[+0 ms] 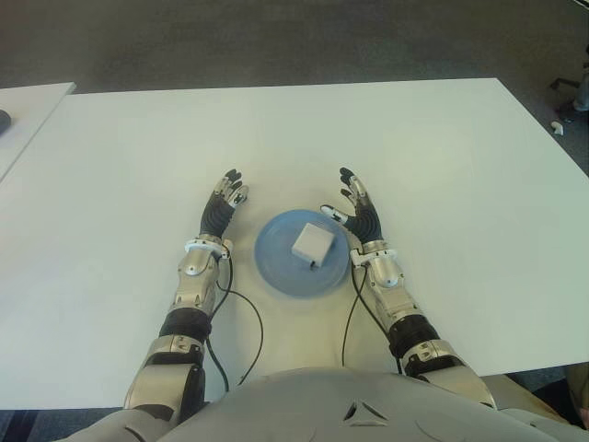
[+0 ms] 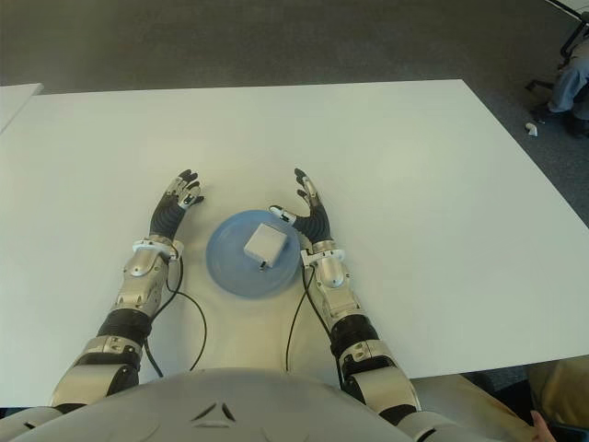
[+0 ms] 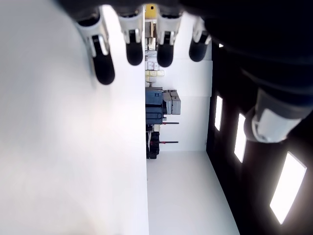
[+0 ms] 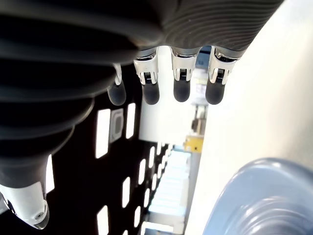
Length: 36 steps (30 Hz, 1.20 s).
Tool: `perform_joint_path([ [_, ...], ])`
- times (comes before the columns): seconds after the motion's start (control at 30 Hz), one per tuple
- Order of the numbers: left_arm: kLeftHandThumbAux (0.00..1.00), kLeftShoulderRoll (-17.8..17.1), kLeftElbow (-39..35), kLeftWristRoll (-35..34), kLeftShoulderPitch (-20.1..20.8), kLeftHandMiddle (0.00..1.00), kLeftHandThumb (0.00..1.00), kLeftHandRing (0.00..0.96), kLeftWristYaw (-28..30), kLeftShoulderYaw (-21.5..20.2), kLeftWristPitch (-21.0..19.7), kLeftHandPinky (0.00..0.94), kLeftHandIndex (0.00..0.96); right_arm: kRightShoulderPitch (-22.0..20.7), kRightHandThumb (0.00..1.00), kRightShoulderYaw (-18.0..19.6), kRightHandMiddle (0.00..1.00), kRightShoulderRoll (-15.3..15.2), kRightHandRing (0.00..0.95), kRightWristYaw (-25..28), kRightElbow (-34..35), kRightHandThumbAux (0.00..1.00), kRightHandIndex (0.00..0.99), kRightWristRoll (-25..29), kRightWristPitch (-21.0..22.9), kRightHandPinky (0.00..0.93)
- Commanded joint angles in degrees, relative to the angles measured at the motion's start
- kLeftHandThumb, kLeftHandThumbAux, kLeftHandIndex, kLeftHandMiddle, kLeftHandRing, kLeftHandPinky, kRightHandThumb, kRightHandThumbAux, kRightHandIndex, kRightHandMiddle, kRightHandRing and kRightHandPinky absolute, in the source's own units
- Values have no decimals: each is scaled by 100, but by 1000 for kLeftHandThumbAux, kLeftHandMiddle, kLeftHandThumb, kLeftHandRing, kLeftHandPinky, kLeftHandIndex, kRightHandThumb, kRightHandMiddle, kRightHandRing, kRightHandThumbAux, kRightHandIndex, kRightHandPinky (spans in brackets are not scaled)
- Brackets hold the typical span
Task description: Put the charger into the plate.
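A small white charger [image 1: 312, 244] lies inside the round blue plate [image 1: 276, 267] in the middle of the white table [image 1: 442, 166]. My right hand [image 1: 357, 208] shows just right of the plate, fingers spread and holding nothing. My left hand [image 1: 223, 206] shows left of the plate, also spread and empty. In the right wrist view the plate's rim [image 4: 254, 196] appears beside the straight fingers [image 4: 181, 88]. The left wrist view has only extended fingers [image 3: 132, 46] over the bare table.
Black cables [image 1: 247, 318] run from both wrists back toward my body over the table's near part. A second white table's edge [image 1: 28, 110] stands at the far left. Dark floor lies beyond the far edge.
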State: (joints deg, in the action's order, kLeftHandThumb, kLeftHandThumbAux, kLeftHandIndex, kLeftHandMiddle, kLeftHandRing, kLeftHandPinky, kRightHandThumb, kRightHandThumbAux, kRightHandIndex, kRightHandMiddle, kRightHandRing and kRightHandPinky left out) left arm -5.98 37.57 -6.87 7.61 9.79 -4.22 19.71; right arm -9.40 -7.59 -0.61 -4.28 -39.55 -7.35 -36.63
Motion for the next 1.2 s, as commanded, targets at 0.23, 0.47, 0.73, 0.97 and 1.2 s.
perform_joint_path([
  [0.23, 523, 163, 291, 80, -656, 48, 13, 44, -64, 11, -399, 48, 14, 338, 23, 48, 10, -43, 5, 505, -807, 574, 12, 112, 634, 13],
  [0.47, 521, 177, 306, 73, -687, 40, 11, 32, -57, -13, -319, 38, 12, 472, 19, 70, 0, -121, 0, 623, -705, 555, 0, 78, 982, 1],
  [0.73, 530, 136, 403, 110, -664, 37, 8, 25, -62, -27, -352, 31, 6, 579, 12, 111, 0, -173, 0, 630, -731, 580, 0, 73, 1140, 0],
  [0.97, 544, 152, 337, 137, -671, 38, 4, 25, -110, -8, -374, 34, 5, 566, 9, 283, 0, -170, 0, 860, -890, 631, 0, 299, 1145, 0],
  [1.2, 533, 131, 316, 110, -678, 45, 0, 32, -35, -4, -357, 42, 9, 416, 2, 649, 0, -66, 0, 1212, -1208, 666, 0, 770, 1265, 0],
])
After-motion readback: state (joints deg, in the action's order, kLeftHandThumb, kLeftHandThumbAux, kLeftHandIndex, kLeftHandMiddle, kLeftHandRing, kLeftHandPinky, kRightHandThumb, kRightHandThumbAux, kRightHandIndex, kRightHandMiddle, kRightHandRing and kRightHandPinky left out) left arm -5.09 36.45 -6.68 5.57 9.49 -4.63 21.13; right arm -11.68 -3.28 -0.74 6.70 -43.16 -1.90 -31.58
